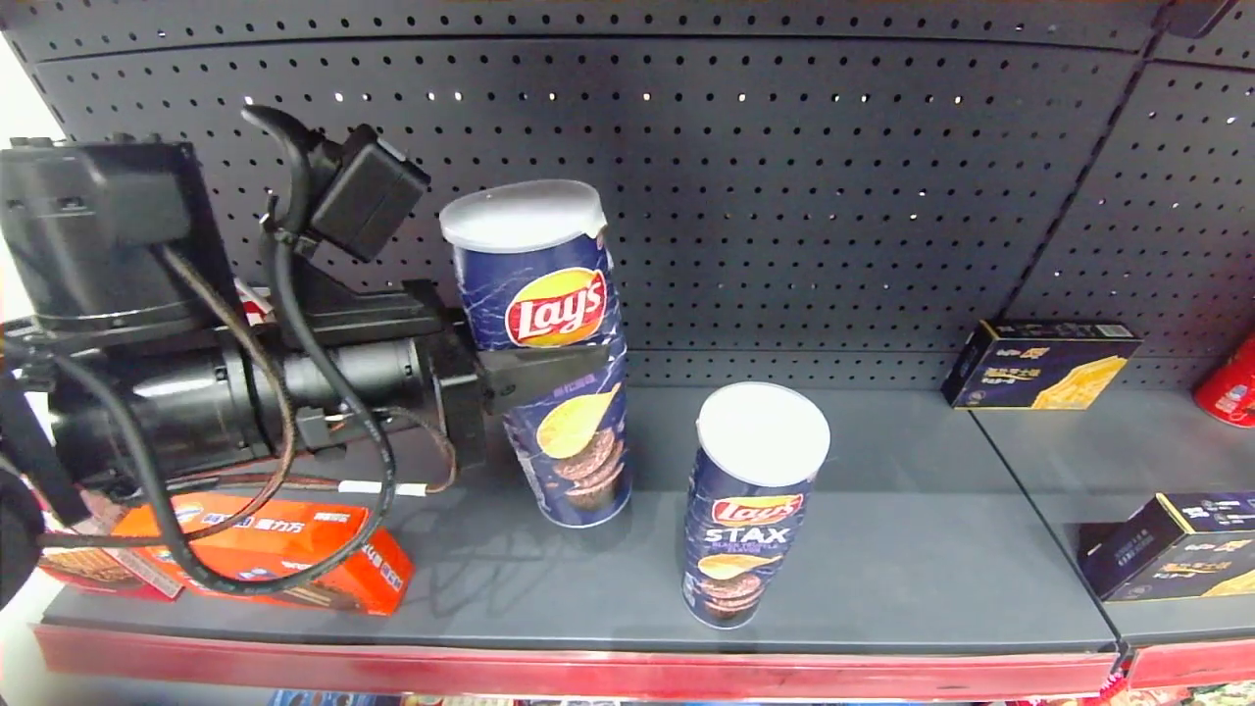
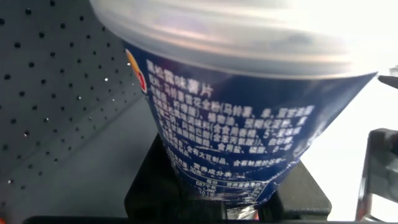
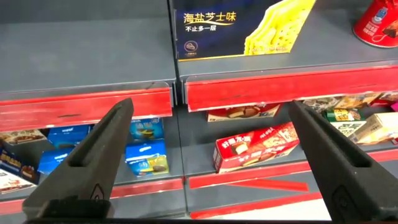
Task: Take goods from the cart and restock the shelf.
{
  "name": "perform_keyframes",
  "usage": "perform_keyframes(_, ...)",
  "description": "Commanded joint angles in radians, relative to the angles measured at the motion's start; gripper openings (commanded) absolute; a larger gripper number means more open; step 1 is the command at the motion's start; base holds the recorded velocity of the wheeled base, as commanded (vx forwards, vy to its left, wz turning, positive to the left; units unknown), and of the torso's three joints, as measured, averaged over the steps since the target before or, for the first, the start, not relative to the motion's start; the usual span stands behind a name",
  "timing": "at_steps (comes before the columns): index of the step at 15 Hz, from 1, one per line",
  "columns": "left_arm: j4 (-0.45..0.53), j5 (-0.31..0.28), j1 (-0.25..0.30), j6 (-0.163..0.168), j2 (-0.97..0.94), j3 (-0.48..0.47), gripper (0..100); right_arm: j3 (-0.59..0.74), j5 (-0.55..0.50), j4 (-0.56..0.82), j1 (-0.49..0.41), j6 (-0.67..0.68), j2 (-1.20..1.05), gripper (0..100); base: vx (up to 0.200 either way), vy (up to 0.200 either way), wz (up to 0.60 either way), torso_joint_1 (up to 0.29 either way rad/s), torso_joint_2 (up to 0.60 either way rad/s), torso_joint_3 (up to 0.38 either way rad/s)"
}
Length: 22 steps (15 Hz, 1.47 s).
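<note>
While the left gripper [image 1: 557, 377] is clamped across the middle of a tall dark blue chip can [image 1: 549, 294], that can hangs slightly tilted over the grey shelf [image 1: 902, 559], well forward of the pegboard back [image 1: 784, 196] – whether its base touches the deck I cannot tell. From the left wrist view the same can [image 2: 242, 143] looms close, its pale plastic lid [image 2: 236, 31] nearest the camera and the dark jaws pressed against its lower body. A second chip can [image 1: 750, 510] of the same kind stands upright on the shelf, to the right of the held one, apart from it. An orange box [image 1: 284, 559] lies flat on the shelf below the left arm.

The right gripper [image 3: 209, 106] has its fingers spread wide and grips nothing – it faces the red shelf fronts [image 3: 280, 87], with a dark blue box [image 3: 239, 28] on the deck above them and a red tin [image 3: 379, 22] further along.
</note>
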Motion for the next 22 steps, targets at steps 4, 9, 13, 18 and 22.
perform_keyframes(4, 0.033, 0.004, -0.010, 0.049, 0.235, -0.210, 0, 0.000, -0.001, 0.000, 0.000, 0.000, 0.007, 100, 0.000, 0.000, 0.00, 0.000, 0.00, 0.000)
perform_keyframes(9, -0.009, -0.026, 0.030, 0.171, 0.451, -0.369, 0, 0.000, 0.000, -0.002, 0.000, 0.000, 0.007, 100, 0.000, 0.000, 0.00, 0.000, 0.00, 0.000)
perform_keyframes(13, 0.024, -0.031, 0.022, 0.167, 0.538, -0.475, 0, 0.000, 0.000, 0.000, 0.000, 0.000, 0.007, 100, 0.000, 0.000, 0.00, 0.000, 0.00, 0.000)
perform_keyframes(18, 0.054, -0.029, -0.013, 0.141, 0.603, -0.570, 0, 0.000, 0.000, -0.002, 0.000, 0.000, 0.007, 100, 0.000, 0.000, 0.00, 0.000, 0.00, 0.000)
perform_keyframes(22, 0.048, -0.028, -0.030, 0.128, 0.629, -0.581, 0, 0.000, -0.001, -0.002, 0.000, 0.000, 0.007, 100, 0.000, 0.000, 0.00, 0.000, 0.00, 0.000)
